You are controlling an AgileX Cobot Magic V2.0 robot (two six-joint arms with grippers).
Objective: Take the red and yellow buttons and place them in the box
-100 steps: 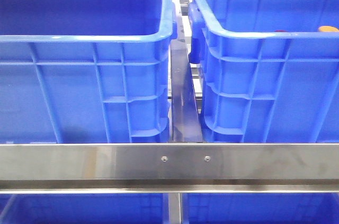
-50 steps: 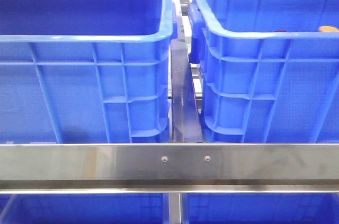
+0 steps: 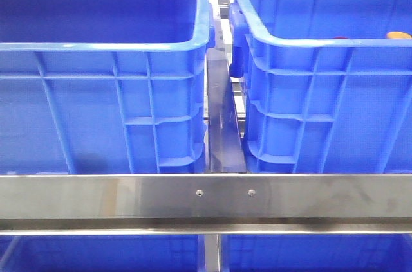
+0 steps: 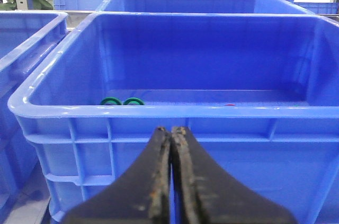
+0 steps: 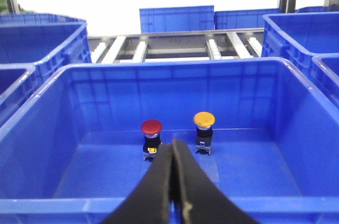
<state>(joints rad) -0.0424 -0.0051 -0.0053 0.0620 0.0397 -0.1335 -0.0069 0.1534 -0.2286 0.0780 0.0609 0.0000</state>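
Note:
The red button (image 5: 151, 127) and the yellow button (image 5: 204, 119) stand upright side by side on the floor of the box (image 5: 175, 64), near its far wall. In the front view the box (image 3: 322, 42) is the right-hand crate with the lighter inside. Only the red top (image 3: 341, 38) and the orange-yellow top (image 3: 399, 35) peek over its rim. My right gripper (image 5: 174, 142) is shut and empty, held over the box's near rim, short of the buttons. My left gripper (image 4: 170, 128) is shut and empty, just outside another crate. Neither gripper shows in the front view.
A matching blue crate (image 3: 103, 45) with a darker inside stands left of the box, a narrow gap between them. Inside that crate (image 4: 169, 110) lie two green rings (image 4: 122, 101) and a small red speck (image 4: 229, 104). A steel rail (image 3: 206, 198) crosses in front. More blue crates surround.

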